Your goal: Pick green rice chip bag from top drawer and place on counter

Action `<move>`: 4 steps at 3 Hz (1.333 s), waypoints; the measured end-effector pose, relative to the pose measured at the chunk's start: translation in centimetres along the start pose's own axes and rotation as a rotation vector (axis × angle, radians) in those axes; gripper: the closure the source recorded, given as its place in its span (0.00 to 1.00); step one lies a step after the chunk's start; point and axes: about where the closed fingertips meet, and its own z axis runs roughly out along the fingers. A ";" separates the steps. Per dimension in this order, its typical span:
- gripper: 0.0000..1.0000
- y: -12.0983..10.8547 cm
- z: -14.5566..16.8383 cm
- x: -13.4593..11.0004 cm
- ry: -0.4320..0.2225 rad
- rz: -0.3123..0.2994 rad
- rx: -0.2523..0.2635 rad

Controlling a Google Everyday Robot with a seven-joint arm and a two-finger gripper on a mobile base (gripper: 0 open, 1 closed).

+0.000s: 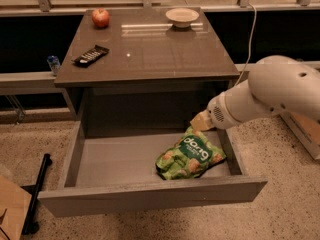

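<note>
The green rice chip bag (191,156) lies in the right half of the open top drawer (115,160), its white lettering facing me. My gripper (199,123) is above the bag's top corner, at the end of the white arm reaching in from the right. It is shut, and the wrist hides most of the fingers. Above the drawer lies the glossy grey-brown counter (150,49).
On the counter are a red apple (100,17) at the back left, a white bowl (182,16) at the back and a black remote (90,55) on the left. A small blue bottle (53,64) stands on the ledge to the left. A cardboard box (302,129) sits behind the arm.
</note>
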 end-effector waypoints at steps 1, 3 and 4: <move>0.82 0.7 -1.7 -2.1 -0.044 -0.038 -0.050; 0.35 1.9 1.8 -2.0 0.022 -0.040 -0.136; 0.04 3.2 6.2 0.0 0.122 -0.032 -0.181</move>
